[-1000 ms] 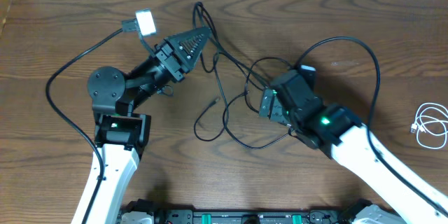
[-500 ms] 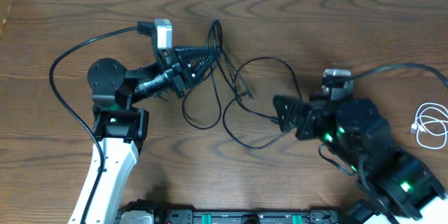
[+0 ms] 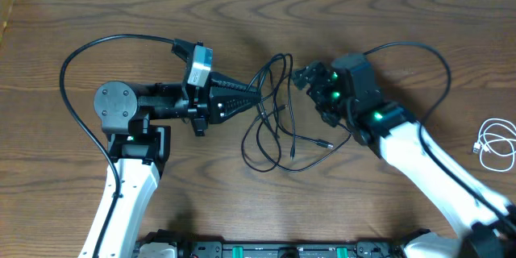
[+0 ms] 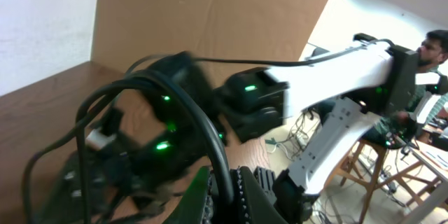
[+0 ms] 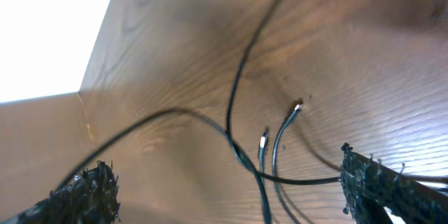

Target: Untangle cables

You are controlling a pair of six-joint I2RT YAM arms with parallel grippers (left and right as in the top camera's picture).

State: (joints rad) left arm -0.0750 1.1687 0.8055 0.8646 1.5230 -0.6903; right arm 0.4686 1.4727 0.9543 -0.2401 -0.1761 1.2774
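Reaching sideways, left fingers (image 3: 239, 97) pinching cable (image 4: 213, 140).

Obscured, cropped and unreadable items
Blurred: thin black cables (image 4: 210, 140) close against the left wrist lens, their crossings untellable. Cropped: short white coiled cable (image 3: 493, 147) at the overhead view's right edge. Too small: metal plug tips (image 5: 263, 140), type unreadable.

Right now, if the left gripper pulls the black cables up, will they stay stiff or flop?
Probably floppy: the black cables lie in loose loops. Likely light: thin strands pinched in the left gripper. Free plug ends may swing and snag.
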